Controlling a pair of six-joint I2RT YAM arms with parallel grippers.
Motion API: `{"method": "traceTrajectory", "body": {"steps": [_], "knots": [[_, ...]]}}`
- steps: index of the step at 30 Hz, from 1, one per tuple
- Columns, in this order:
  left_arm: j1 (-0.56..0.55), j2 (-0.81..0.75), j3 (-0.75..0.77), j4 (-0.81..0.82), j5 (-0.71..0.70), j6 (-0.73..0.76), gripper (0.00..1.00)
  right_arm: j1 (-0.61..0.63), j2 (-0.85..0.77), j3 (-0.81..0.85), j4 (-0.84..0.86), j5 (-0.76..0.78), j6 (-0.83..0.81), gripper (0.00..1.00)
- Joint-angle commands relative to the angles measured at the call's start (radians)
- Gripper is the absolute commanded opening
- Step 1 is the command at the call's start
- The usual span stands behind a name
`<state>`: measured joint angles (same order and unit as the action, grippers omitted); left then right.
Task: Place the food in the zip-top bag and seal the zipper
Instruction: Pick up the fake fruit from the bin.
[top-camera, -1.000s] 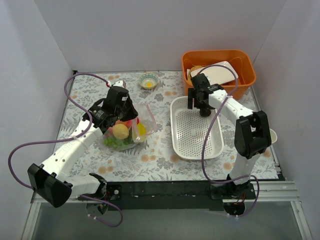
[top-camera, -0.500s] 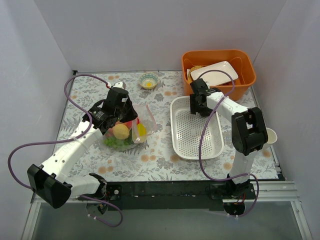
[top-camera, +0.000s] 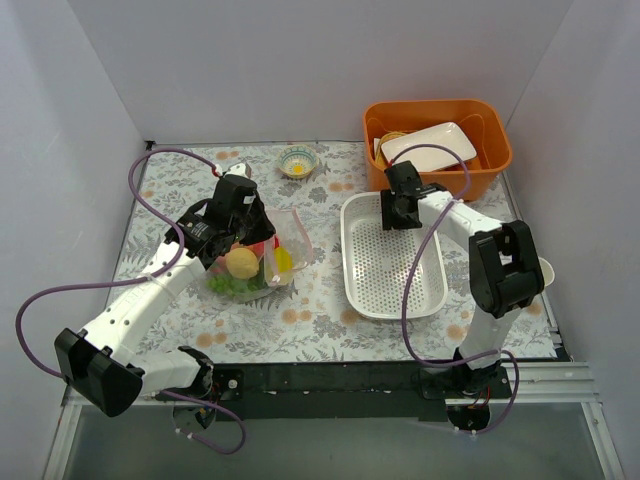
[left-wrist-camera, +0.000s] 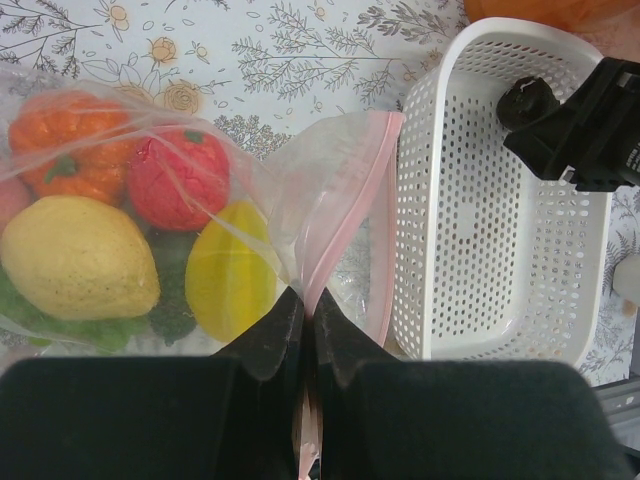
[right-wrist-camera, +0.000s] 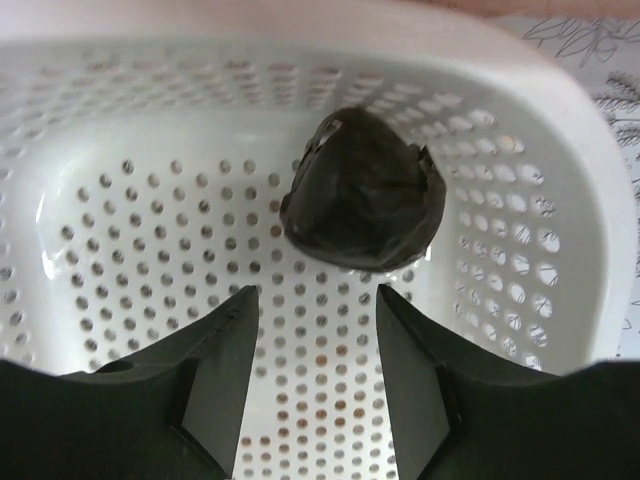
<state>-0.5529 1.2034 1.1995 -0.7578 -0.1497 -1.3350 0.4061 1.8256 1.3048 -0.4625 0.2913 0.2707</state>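
**One fruit in the basket, the others bagged**

Six pieces of the food show through the zip-top bag (left-wrist-camera: 290, 185), which lies on the tabletop (top-camera: 320, 300) left of centre. They are an orange fruit (left-wrist-camera: 75, 140), a red one (left-wrist-camera: 180, 180), a lemon (left-wrist-camera: 75, 265), a yellow ribbed fruit (left-wrist-camera: 230, 275), green grapes (left-wrist-camera: 60, 325) underneath, and a sliver of pink at the edge of the left wrist view. The left jaws are closed on the zipper (left-wrist-camera: 350, 215), pinching the pink strip at its near end. From there the strip runs away and to the right, so the bag's mouth faces the white basket (top-camera: 395, 310) just beside it. Past the pinch two pink lines part.

The basket lies with its long axis near to far. The right jaws hang inside its far half, partly open and gripping nothing. The dark avocado (right-wrist-camera: 365, 190) rests just beyond them against the end wall, narrower end up in the wrist view.

Farther back, an orange bin (top-camera: 495, 165) holds a white plate (top-camera: 430, 145). A small bowl (top-camera: 298, 160) sits by the back wall.
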Motion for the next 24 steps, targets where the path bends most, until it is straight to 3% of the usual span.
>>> {"method": "traceTrajectory", "body": {"steps": [1, 5, 9, 17, 24], "knots": [[0.001, -0.013, 0.015, -0.005, -0.014, 0.005, 0.00, 0.000, -0.121, -0.045, 0.047, -0.092, -0.025, 0.57], [0.001, -0.015, 0.008, 0.003, -0.011, 0.002, 0.00, 0.000, -0.196, -0.073, 0.077, -0.083, -0.027, 0.68], [-0.001, -0.011, 0.008, 0.006, -0.007, 0.002, 0.00, 0.000, -0.230, -0.087, 0.114, 0.035, -0.028, 0.77], [0.001, -0.016, 0.014, 0.006, -0.010, 0.002, 0.00, -0.004, -0.091, -0.071, 0.168, 0.075, -0.030, 0.74], [0.001, -0.034, 0.002, -0.011, -0.022, -0.003, 0.00, -0.006, -0.084, -0.148, 0.320, 0.057, -0.033, 0.74]]}}
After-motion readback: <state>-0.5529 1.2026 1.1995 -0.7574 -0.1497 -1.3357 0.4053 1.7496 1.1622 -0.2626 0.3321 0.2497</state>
